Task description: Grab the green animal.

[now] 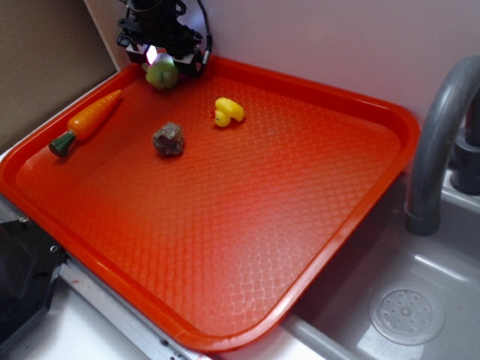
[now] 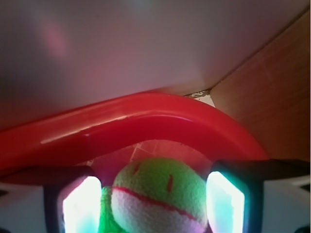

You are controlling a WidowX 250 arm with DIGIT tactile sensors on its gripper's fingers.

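Note:
The green animal (image 1: pixel 161 73) is a small round yellow-green toy with a pale lower face and a red mouth line. It is in the far left corner of the red tray (image 1: pixel 322 225). My gripper (image 1: pixel 159 57) comes down on it from above, by the back wall. In the wrist view the toy (image 2: pixel 160 194) fills the gap between the two lit pads (image 2: pixel 82 208), and both pads touch its sides. The gripper (image 2: pixel 153 206) is shut on it. Whether the toy still rests on the tray floor I cannot tell.
An orange carrot (image 1: pixel 86 122) with a dark green top lies along the tray's left rim. A brown lumpy object (image 1: pixel 169 139) and a yellow duck (image 1: pixel 228 112) sit in the far half. A grey tap (image 1: pixel 439 135) and sink (image 1: pixel 405 311) are to the right.

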